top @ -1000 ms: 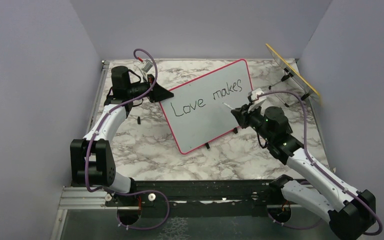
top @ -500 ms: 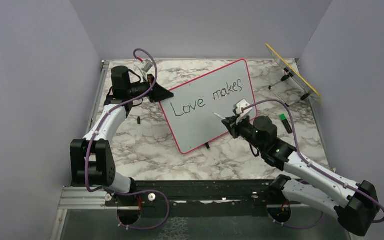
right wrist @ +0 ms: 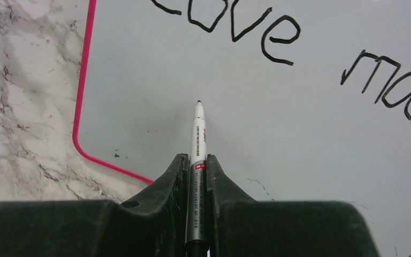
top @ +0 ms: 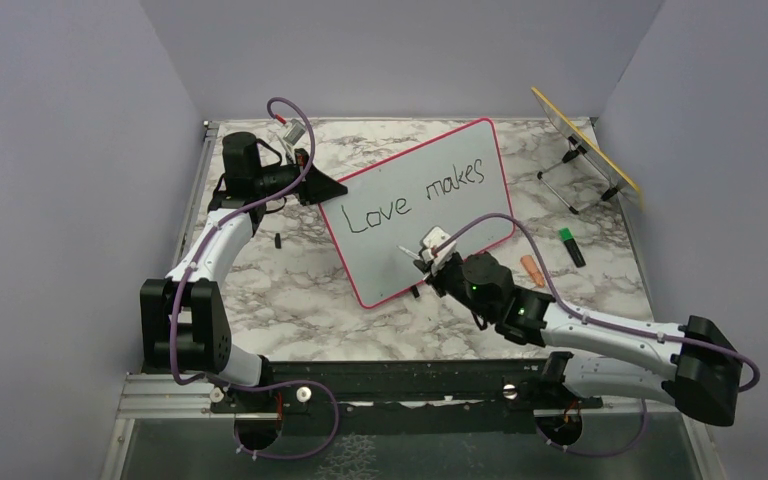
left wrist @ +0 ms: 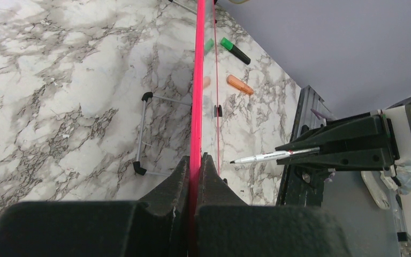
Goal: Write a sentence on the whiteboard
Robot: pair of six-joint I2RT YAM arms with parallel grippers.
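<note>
While the whiteboard stood on the marble worktop in the top view, its long side ran from near left up to far right. The sentence on it read "Love makes". The left fingers pinched its left edge. From the left wrist, the board showed edge-on, pointing straight away between those fingers. From the right wrist, the right fingers pinched a marker. Its tip pointed at the board under "Love". Its tiny print was too small to read.

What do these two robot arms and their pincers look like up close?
The left arm and right arm have white shells, black joints and a looping purple cable each. The left gripper and right gripper are black, with two wedge-shaped fingers.
</note>
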